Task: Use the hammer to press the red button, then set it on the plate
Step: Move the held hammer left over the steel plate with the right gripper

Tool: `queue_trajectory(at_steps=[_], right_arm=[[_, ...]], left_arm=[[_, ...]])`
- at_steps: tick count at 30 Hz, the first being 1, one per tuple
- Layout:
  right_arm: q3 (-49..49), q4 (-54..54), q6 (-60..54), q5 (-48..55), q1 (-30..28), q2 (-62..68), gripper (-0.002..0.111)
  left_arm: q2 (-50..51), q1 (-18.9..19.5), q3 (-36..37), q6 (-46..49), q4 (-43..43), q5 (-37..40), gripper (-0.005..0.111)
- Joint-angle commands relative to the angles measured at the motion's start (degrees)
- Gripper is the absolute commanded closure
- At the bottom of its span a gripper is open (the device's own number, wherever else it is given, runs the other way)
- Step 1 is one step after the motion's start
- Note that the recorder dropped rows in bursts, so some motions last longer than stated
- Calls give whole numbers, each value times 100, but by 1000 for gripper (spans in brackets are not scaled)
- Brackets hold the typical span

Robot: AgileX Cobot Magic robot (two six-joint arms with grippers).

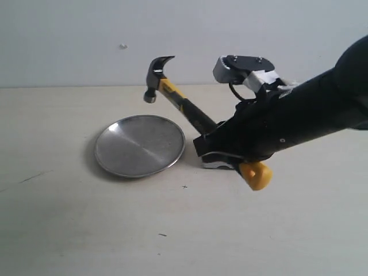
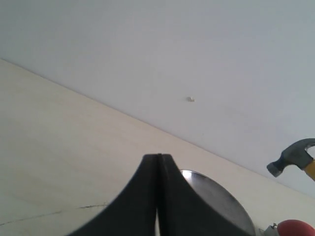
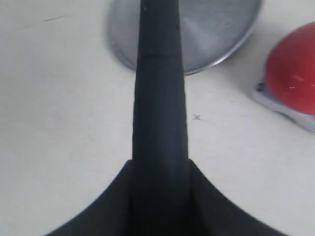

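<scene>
The hammer (image 1: 172,95) is held off the table by its black handle (image 3: 160,88), with my right gripper (image 1: 214,138) (image 3: 160,164) shut on it. Its dark steel head (image 2: 290,157) points up and left above the far edge of the plate (image 1: 140,145), and its yellow end (image 1: 256,175) sticks out below my arm. The silver plate (image 3: 211,29) (image 2: 216,201) lies empty on the table. The red button (image 3: 293,69) (image 2: 295,228) sits just right of the plate; in the exterior view my right arm hides it. My left gripper (image 2: 158,156) is shut on nothing, high over the table left of the plate.
The pale table (image 1: 86,230) runs back to a plain wall (image 1: 86,40). My dark right arm (image 1: 310,115) reaches in from the right at a slant and covers the table around the button. A thin scratch (image 1: 31,177) marks the table on the left.
</scene>
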Motion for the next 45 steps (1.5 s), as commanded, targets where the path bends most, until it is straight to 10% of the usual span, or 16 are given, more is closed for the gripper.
queue_trajectory(at_steps=[1,25,45], right_arm=[[-508,-2215,2267,-450,-9,-340,108],[-304,-1409,3533,-3748,1394,1154,108],[-317,-3772,8181,-6289,1591,2713,108]], left_arm=[[-18,5,17,-1,-39,-5,107],[-18,5,17,-1,-39,-5,107],[-18,5,17,1,-39,5,107]])
